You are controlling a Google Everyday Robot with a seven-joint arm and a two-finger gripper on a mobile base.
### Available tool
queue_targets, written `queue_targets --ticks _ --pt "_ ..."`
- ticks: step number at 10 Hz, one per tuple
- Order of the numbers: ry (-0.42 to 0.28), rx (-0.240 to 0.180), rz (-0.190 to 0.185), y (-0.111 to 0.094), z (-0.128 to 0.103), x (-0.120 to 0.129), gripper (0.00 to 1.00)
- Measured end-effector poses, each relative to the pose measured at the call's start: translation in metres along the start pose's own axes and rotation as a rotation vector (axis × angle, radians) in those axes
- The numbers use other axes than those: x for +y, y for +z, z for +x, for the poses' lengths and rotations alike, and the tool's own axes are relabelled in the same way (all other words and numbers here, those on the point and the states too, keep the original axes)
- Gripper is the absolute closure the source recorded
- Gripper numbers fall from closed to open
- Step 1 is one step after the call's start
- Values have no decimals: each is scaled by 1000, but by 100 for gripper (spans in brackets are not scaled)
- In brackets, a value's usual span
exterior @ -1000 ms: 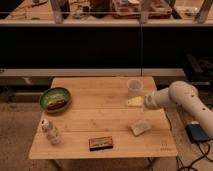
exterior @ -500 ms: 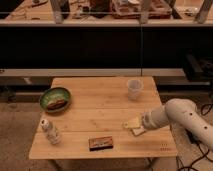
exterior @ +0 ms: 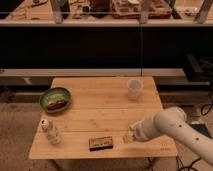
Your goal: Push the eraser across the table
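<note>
The small pale yellowish shape near the front edge of the wooden table (exterior: 100, 112), right of centre, is my gripper's fingers. My gripper (exterior: 133, 134) is at the end of the white arm (exterior: 172, 125), which reaches in from the right. The gripper is low over the table.
A dark rectangular bar (exterior: 101, 143) lies just left of the gripper near the front edge. A clear plastic cup (exterior: 134, 89) stands at the back right. A green bowl with food (exterior: 55, 99) sits at the left. A small bottle (exterior: 50, 132) stands at the front left.
The arm swung from beside the cup down to the front right of the table. It passed over a small pale block on the table.
</note>
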Motion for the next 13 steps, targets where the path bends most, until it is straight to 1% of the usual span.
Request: queue_targets --ticks 1,2,3,4,6,7,8,9,11,13 --pt "-23 -27 -3 20 -20 -18 94" --pt "-36 -42 0 33 -32 -30 98" --pt "-46 -46 11 46 -39 -44 100" --pt "-62 -37 30 60 -40 -63 100" --pt "-76 -13 51 76 -36 -84 100" --pt "-72 0 56 85 -32 -89 100" --pt "-60 8 56 95 -28 -89 100" --pt "-44 12 56 103 -25 -86 100" --pt "2 33 71 119 -15 -81 100" --pt "30 49 78 125 -8 -78 100"
